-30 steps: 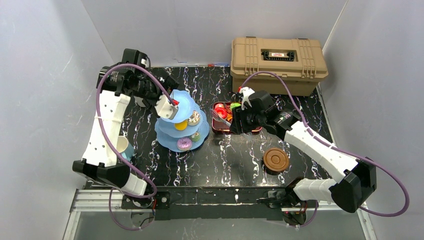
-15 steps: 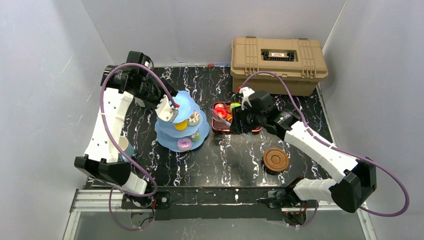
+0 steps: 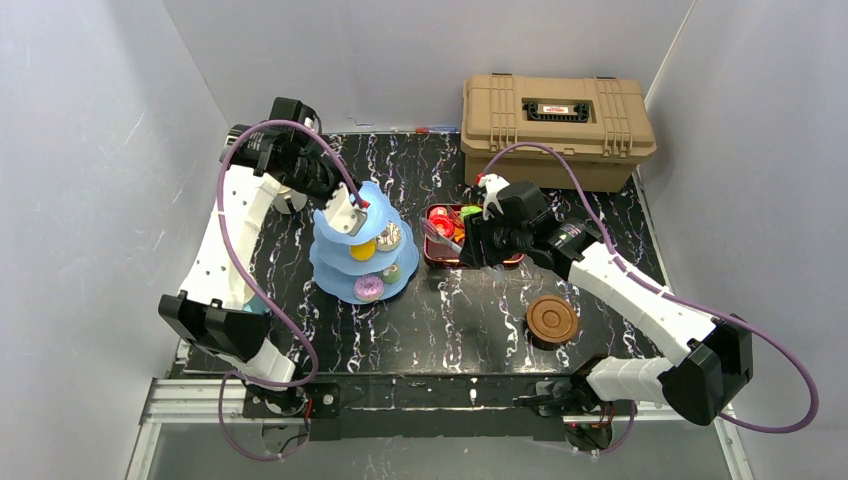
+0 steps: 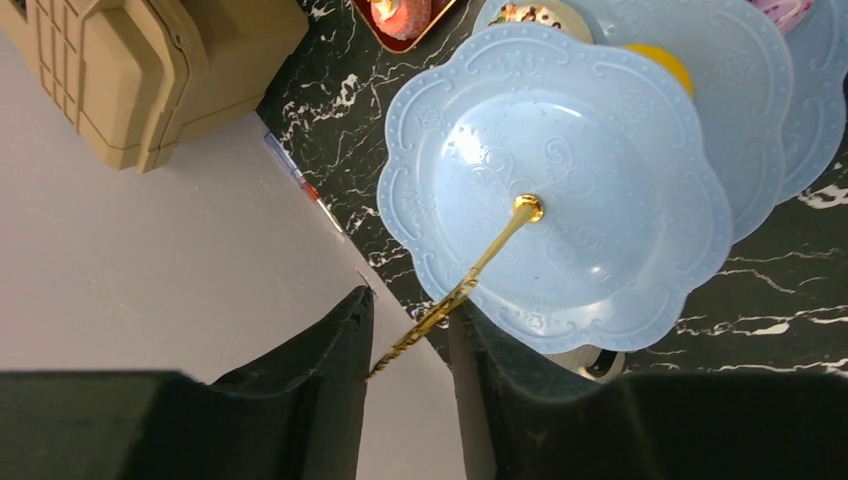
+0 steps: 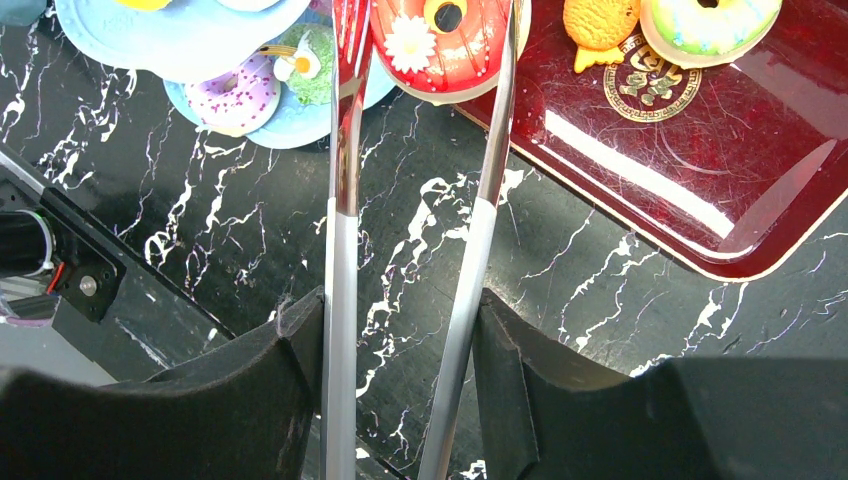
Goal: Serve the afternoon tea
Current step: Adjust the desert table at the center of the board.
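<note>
**Tongs at the tray, fingers about the stand's stem**

We see the left gripper (image 4: pixel 410 308) poised over the light blue three-tier stand (image 3: pixel 332 262), whose tiers are scalloped, embossed plates with a smooth sheen; its black fingers (image 4: pixel 325 370) stand apart, and the twisted gold stem (image 4: pixel 470 275) runs up between them in a gap wider than itself. The stand sits left of centre on the black marbled tabletop (image 3: pixel 470 310); a purple sprinkled donut (image 5: pixel 235 95) and a green cake (image 5: pixel 305 62) lie on its lowest tier. The right gripper (image 5: pixel 400 340) is clamped on the metal tongs (image 5: pixel 340 230), its pads pressing the two polished blades from outside; the blade tips flank a glossy red donut (image 5: pixel 440 35) with a white daisy, at the corner of the dark red lacquered tray (image 5: pixel 700 170); whether it is pinched we cannot tell. A yellow fish-shaped cake (image 5: pixel 600 20) lies on the tray. The round brown saucer sits near the right arm, well apart from the stand; the ribbed tan plastic case (image 3: pixel 555 125) stands at the back.
</note>
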Motion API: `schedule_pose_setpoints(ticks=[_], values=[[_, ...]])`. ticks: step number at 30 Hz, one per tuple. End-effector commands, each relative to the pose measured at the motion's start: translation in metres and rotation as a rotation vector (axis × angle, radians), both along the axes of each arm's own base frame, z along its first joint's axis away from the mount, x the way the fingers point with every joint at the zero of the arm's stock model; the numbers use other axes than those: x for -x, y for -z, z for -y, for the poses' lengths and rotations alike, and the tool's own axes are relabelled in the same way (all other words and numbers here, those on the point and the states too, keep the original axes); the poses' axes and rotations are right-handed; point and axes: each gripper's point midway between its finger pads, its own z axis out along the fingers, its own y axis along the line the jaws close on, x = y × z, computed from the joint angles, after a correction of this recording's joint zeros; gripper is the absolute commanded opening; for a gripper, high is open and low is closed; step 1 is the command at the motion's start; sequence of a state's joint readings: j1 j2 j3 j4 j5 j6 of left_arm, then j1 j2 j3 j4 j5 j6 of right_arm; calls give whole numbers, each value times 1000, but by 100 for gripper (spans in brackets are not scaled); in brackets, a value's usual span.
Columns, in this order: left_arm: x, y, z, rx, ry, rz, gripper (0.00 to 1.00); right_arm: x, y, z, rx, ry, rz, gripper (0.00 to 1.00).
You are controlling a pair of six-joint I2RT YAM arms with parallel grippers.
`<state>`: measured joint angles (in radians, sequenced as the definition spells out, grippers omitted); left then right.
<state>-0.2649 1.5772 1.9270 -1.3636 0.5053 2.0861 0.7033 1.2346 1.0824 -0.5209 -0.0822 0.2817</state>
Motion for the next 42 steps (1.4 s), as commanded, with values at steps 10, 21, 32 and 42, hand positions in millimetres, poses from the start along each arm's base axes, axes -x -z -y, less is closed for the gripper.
schedule_pose_setpoints(ticks=[10,21,32,42], values=[[-8,-26,20,-66,273,238,4,-7,-18,-8,-60,-11,61,1],[-13,-51,10,-143,179,283,0,-6,-17,-9,-64,-10,58,1],[4,-43,-4,-257,-110,177,0,-6,-19,-9,-70,-8,56,1],[17,-18,-20,-251,-481,-116,0,-5,-23,-8,-73,-6,61,1]])
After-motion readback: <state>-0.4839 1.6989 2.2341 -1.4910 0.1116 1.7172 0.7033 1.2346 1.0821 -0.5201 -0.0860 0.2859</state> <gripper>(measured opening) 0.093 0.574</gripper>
